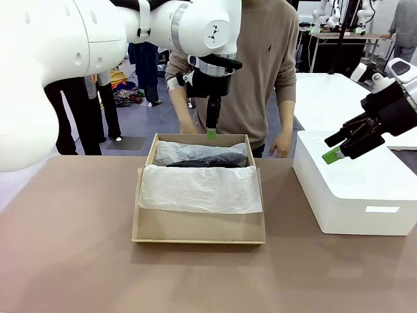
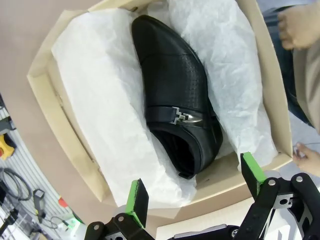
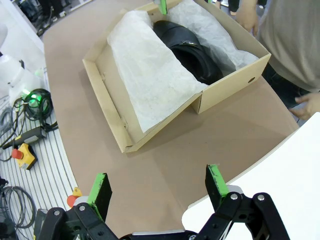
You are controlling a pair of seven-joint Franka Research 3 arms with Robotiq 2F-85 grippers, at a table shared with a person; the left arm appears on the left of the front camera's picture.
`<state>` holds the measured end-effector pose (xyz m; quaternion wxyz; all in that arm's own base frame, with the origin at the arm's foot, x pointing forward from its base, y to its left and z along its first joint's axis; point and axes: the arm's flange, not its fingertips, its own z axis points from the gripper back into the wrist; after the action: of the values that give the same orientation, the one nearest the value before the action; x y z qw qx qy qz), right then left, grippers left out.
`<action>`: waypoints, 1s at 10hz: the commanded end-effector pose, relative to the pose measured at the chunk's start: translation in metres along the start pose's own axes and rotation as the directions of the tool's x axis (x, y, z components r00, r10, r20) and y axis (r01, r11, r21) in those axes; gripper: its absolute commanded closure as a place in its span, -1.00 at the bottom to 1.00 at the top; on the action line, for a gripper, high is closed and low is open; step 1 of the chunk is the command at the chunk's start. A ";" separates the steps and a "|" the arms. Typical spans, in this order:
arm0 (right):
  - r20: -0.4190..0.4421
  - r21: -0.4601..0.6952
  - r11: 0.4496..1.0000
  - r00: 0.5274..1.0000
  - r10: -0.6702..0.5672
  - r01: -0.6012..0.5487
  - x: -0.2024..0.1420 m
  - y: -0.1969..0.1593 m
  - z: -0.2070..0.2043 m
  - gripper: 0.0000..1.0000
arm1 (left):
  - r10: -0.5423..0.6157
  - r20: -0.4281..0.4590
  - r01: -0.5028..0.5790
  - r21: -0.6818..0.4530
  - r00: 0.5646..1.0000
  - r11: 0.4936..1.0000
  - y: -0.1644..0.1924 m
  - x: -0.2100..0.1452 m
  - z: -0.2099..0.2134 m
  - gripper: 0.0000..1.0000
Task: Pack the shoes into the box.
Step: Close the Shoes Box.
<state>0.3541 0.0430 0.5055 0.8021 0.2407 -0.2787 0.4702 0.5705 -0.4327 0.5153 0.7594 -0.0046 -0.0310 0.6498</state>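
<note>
A glossy black shoe [image 2: 175,105] with a metal buckle lies on its side on white tissue paper [image 1: 199,189] inside the brown cardboard box [image 1: 199,229] at the table's middle. In the front view the shoe [image 1: 208,161] rests in the far half of the box. My left gripper [image 1: 212,134] hangs open just above the box's far rim, pointing down. In its wrist view, that gripper [image 2: 194,180] holds nothing and stands apart from the shoe's heel. My right gripper [image 1: 339,153] stands open and empty over the white box, right of the cardboard box [image 3: 107,100].
A large white box [image 1: 355,189] stands at the table's right. A person in a brown sweater [image 1: 260,72] stands at the far edge behind the box, with hands [image 1: 281,145] near its far corners. Bare table [image 1: 71,248] lies left and in front.
</note>
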 end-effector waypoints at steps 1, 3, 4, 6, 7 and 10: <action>0.031 0.011 1.000 0.999 0.021 -0.022 0.000 -0.003 -0.001 -1.00 | 0.028 0.002 -0.028 0.000 1.000 1.000 0.002 0.001 0.005 -1.00; 0.031 0.011 1.000 0.999 0.021 -0.022 0.000 -0.003 -0.001 -1.00 | 0.028 0.002 -0.028 0.000 1.000 1.000 0.002 0.001 0.005 -1.00; 0.031 0.011 1.000 0.999 0.021 -0.022 0.000 -0.003 -0.001 -1.00 | 0.000 0.000 0.000 0.000 1.000 1.000 0.000 0.000 0.000 -1.00; 0.031 0.011 1.000 0.999 0.021 -0.022 0.000 -0.003 -0.001 -1.00 | -0.202 0.057 0.204 -0.041 0.978 0.978 0.013 0.024 0.026 -1.00; 0.031 0.011 1.000 0.999 0.021 -0.022 0.000 -0.003 -0.001 -1.00 | -0.293 0.045 0.295 -0.032 0.955 0.955 0.016 0.037 0.035 -1.00; 0.031 0.011 1.000 0.999 0.021 -0.022 0.000 -0.003 -0.001 -1.00 | -0.577 -0.037 0.578 0.011 0.816 0.816 0.034 0.076 0.058 -1.00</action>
<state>0.3541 0.0431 0.5055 0.8020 0.2407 -0.2787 0.4703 0.5590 -0.3779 0.5797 0.8967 -0.0065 -0.0341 0.4413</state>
